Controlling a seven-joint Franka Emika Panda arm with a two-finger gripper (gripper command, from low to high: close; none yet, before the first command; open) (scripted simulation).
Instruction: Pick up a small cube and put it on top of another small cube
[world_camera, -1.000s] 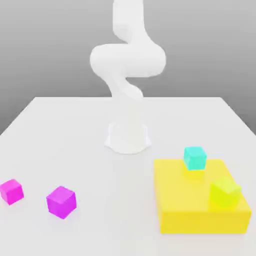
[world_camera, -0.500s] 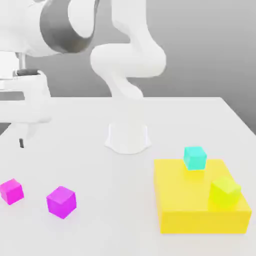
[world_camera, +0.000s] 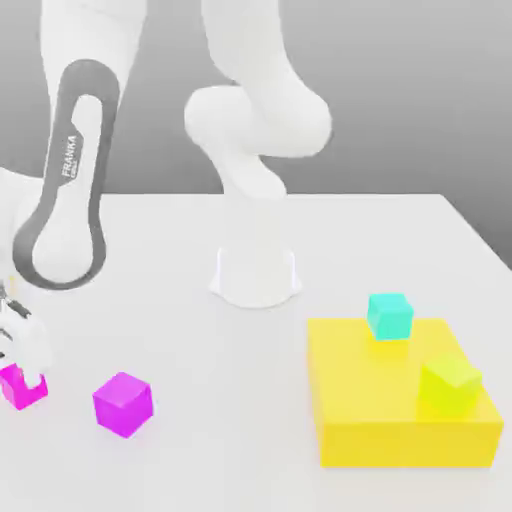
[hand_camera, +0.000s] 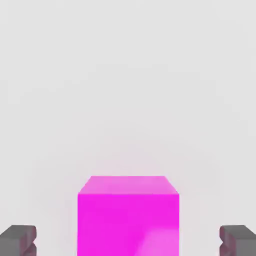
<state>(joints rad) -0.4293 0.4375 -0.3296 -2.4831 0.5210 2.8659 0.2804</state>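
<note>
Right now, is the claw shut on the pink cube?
No: in the hand view the fingertips stand apart on either side of the pink cube.

Gripper (world_camera: 12, 372) partly cut off at exterior view's left edge, apparently hiding part of small cube (world_camera: 14, 388).

Your exterior view looks from in front and somewhat above, across the white table (world_camera: 400, 230) toward the arm's base (world_camera: 256, 275). Your hand view looks down from very close. Both views share the small magenta cube (world_camera: 14, 388) (hand_camera: 128, 215) on the table.
</note>
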